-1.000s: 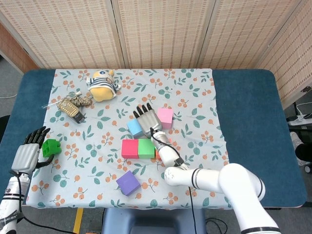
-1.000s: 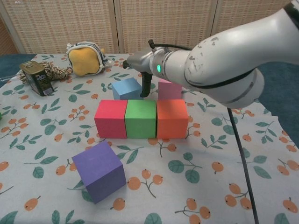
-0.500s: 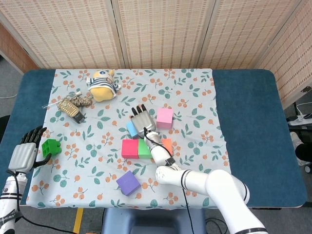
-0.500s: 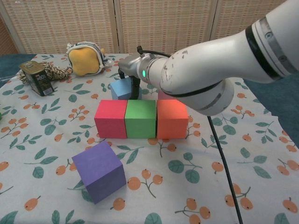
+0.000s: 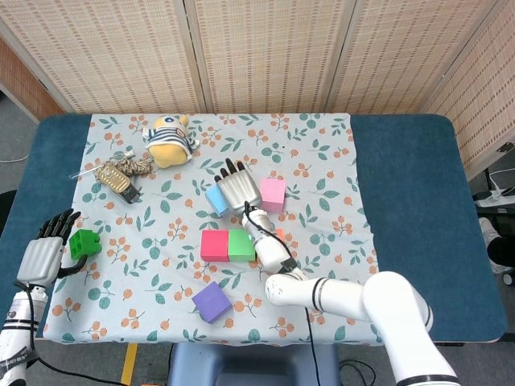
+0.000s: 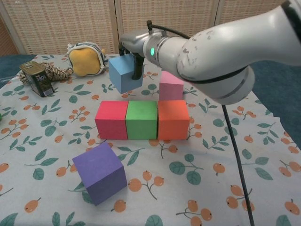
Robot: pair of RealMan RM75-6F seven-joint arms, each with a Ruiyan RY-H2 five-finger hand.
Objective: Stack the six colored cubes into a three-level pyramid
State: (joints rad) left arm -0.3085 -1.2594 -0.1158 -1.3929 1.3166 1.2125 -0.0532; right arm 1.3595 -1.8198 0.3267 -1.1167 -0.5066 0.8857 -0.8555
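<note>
Chest view shows the right hand (image 6: 134,56) gripping the blue cube (image 6: 123,73) and holding it clear of the cloth (image 6: 225,155), behind the row of three. That row lies on the cloth: red cube (image 6: 111,119), green cube (image 6: 141,119) and orange cube (image 6: 173,119), side by side and touching. The pink cube (image 6: 170,85) sits just behind the orange one. The purple cube (image 6: 99,172) lies apart, nearer the camera, turned at an angle. From the head view, the left hand (image 5: 44,249) rests at the cloth's left edge with fingers spread, holding nothing, just beside a green block (image 5: 84,243). A plush toy (image 5: 169,138) and a tin (image 5: 117,182) with rope lie at the far left.
</note>
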